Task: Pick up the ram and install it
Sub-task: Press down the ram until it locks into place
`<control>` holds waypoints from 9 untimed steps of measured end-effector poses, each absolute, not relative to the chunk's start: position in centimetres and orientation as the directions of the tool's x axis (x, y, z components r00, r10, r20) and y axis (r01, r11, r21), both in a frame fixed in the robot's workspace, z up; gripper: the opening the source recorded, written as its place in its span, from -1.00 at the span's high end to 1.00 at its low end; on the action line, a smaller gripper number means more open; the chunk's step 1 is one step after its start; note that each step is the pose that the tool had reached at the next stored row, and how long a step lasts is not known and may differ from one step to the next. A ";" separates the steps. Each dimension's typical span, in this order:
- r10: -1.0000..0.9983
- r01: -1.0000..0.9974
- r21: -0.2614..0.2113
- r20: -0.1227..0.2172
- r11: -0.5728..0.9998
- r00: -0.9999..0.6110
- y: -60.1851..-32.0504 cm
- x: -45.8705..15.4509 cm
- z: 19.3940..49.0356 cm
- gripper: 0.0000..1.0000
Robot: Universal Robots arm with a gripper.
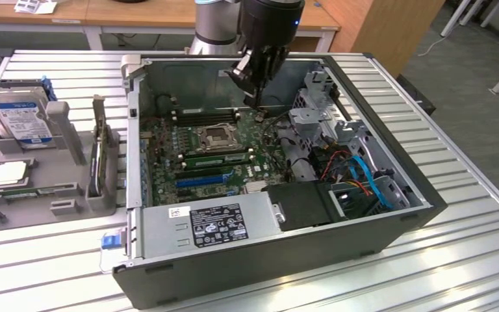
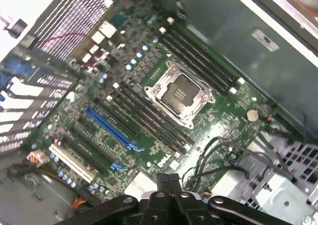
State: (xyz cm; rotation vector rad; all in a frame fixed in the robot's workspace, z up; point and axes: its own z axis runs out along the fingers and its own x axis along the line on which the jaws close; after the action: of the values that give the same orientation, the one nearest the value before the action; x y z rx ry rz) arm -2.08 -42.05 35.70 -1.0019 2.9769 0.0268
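A long green ram stick (image 1: 218, 158) lies along the black slots just in front of the empty silver processor socket (image 1: 214, 136) on the motherboard (image 1: 167, 140), inside the open computer case. My gripper (image 1: 258, 102) hangs above the board's back right part, up and to the exterior view's right of the socket, clear of the stick. Its fingers are pressed together with nothing between them. In the wrist view the shut gripper (image 2: 169, 181) looks down on the socket (image 2: 180, 92) and the rows of black slots (image 2: 149, 118) beside it.
The blue expansion slot (image 1: 202, 177) and power supply (image 1: 210, 224) sit near the case's front. Cables and a drive cage (image 1: 353, 175) fill the case's right side. Left of the case, a grey holder (image 1: 67, 195) carries a hard drive (image 1: 20, 120), a processor chip (image 1: 11, 172) and a short green board (image 1: 20, 193).
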 end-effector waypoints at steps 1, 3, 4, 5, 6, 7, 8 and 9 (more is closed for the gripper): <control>-0.590 -0.590 0.016 -0.006 0.807 -0.807 -42.0 -2.1 35.7 0.79; -0.561 -0.561 0.016 -0.006 0.827 -0.828 -42.0 -2.1 35.7 0.79; -0.546 -0.546 0.016 -0.006 0.838 -0.838 -42.0 -2.1 35.7 0.79; -0.531 -0.531 0.016 -0.006 0.847 -0.848 -42.0 -2.1 35.7 0.79; -0.515 -0.515 0.016 -0.006 0.857 -0.857 -42.0 -2.1 35.7 0.79; -0.500 -0.500 0.016 -0.006 0.866 -0.866 -42.0 -2.1 35.7 0.79; -0.484 -0.484 0.016 -0.006 0.875 -0.875 -42.0 -2.1 35.7 0.79; -0.469 -0.469 0.016 -0.006 0.883 -0.883 -42.0 -2.1 35.7 0.79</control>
State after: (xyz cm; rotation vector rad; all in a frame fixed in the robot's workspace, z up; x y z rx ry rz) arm -2.08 -42.05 35.70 -0.7584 3.0466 0.0266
